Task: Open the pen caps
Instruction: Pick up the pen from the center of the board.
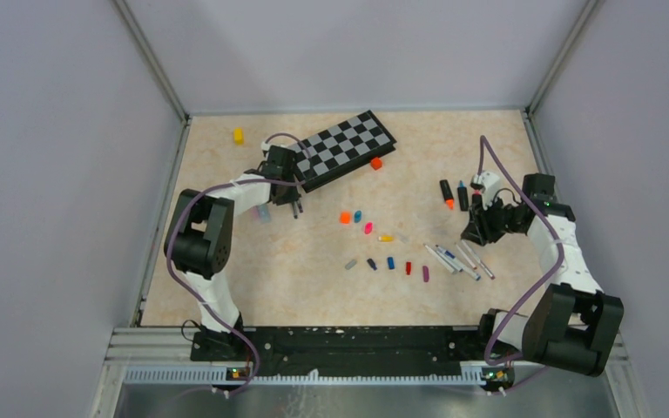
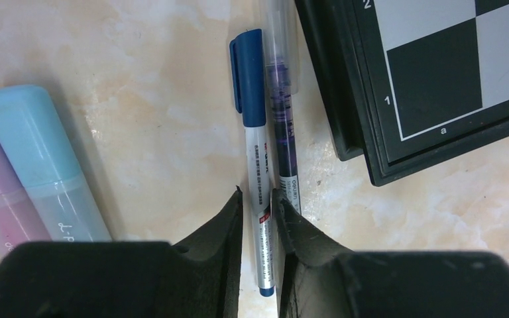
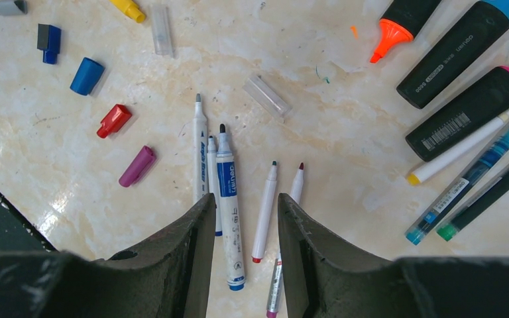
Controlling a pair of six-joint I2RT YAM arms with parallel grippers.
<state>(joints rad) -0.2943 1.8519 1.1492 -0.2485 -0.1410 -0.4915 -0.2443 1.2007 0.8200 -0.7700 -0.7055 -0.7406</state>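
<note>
From above, the left hand (image 1: 294,205) sits at the near left corner of the chessboard (image 1: 345,147), and the right hand (image 1: 476,232) is over at the right of the table (image 1: 314,296). Loose caps (image 1: 368,228) lie scattered mid-table between them. A bunch of white pens (image 1: 458,259) lies just on the near side of the right hand, and two highlighters (image 1: 447,193) lie just beyond it.

The left wrist view shows that hand closing on a blue pen (image 2: 258,179), its fingers (image 2: 225,228) astride the barrel. The blue cap (image 2: 248,79) is on. A purple pen (image 2: 282,119) lies against it, beside the chessboard.

The right wrist view shows the right hand part open and empty over uncapped pens. A red cap (image 3: 113,120) and a purple cap (image 3: 137,165) lie to its left.
</note>
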